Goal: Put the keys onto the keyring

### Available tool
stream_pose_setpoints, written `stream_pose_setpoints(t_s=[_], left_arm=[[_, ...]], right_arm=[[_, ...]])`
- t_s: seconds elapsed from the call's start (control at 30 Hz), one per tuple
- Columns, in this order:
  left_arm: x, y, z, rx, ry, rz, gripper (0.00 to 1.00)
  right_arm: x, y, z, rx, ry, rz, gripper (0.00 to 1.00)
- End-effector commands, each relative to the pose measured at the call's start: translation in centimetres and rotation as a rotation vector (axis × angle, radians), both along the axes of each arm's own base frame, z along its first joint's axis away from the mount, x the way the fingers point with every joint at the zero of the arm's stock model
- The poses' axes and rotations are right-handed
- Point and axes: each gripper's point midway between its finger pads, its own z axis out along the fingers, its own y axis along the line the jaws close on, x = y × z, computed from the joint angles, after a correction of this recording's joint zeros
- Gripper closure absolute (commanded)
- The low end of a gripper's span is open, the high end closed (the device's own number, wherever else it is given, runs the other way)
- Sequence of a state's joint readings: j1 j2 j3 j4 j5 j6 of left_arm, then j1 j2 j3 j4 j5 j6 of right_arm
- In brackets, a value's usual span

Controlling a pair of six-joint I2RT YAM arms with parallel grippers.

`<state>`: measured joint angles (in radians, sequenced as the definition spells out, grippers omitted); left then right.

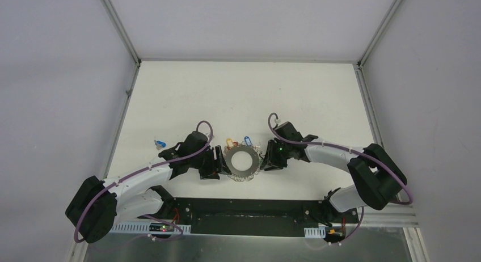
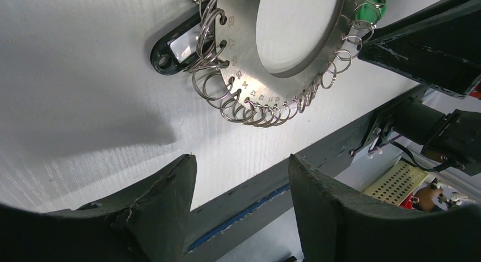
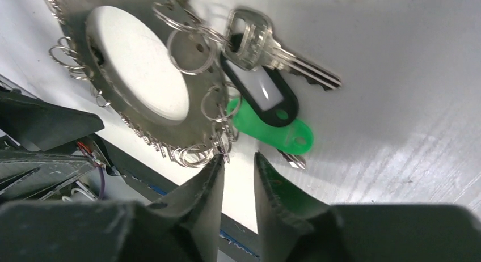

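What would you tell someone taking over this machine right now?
Left gripper: fingers partly open, empty, facing the keyring.
Right gripper: fingers slightly apart, empty, at the ring's edge.
Done, it seems: black-tag key and green-tag key hang on loops; yellow key and blue key lie against it.
To do: the loose key beside the left arm.

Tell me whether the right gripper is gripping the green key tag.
No, the right gripper is slightly open and empty; the green key tag lies just beyond it.
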<state>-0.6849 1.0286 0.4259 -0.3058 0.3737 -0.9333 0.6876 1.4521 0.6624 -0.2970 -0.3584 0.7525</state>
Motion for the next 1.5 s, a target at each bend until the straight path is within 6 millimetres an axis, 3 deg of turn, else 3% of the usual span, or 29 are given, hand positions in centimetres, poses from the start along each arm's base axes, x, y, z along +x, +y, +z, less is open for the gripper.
stream_pose_setpoints(t_s=[0.0, 0.43, 0.77, 1.47], left_arm=[[0.6, -0.5, 0.7, -0.044, -0.015, 0.013, 0.38], [0.4, -0.4, 0.4, -0.046, -0.008, 0.014, 0.39], [0.4, -0.5, 0.4, -0.048, -0.009, 0.015, 0.39], [1.3, -0.3, 2.5, -0.081, -0.12, 0.028, 0.41]], right_arm=[[0.0, 0.6, 0.6, 0.066, 0.004, -0.051, 0.76], [0.2, 1.8, 0.3, 0.118, 0.035, -0.041, 0.77], [0.2, 2.2, 0.6, 0.137, 0.034, -0.032, 1.0], [0.7, 1.6, 6.2, 0.086, -0.118, 0.219, 1.0]])
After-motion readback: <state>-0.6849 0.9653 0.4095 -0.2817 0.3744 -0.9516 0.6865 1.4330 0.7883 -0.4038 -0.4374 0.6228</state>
